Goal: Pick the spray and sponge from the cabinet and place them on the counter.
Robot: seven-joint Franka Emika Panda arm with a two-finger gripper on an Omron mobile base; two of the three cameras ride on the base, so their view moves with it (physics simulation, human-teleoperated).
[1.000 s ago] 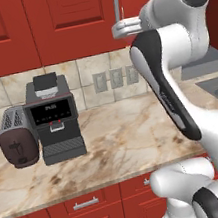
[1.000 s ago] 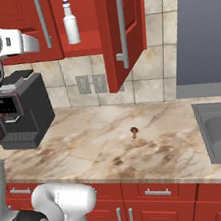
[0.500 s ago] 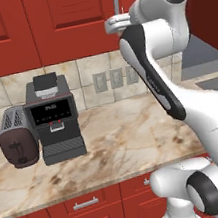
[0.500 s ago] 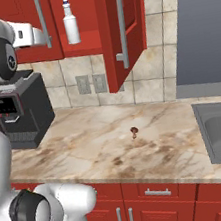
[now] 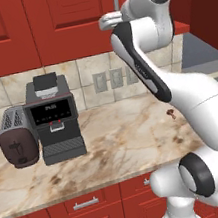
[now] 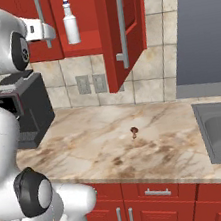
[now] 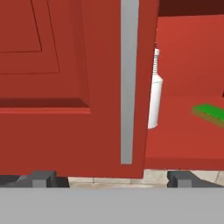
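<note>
Hand view puts the open, empty claw (image 7: 111, 178) square before the cabinet's (image 7: 65, 87) closed door and its bar handle (image 7: 127, 83). Right of that door edge the spray (image 7: 154, 94) stands upright on the inner shelf (image 7: 183, 151), the sponge (image 7: 211, 113) flat farther right; I judge the claw must shift right.

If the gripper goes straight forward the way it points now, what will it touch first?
Probably the closed cabinet door or its silver handle, which lie ahead of the open gripper. The spray and sponge sit off to one side, behind the door's edge.
</note>
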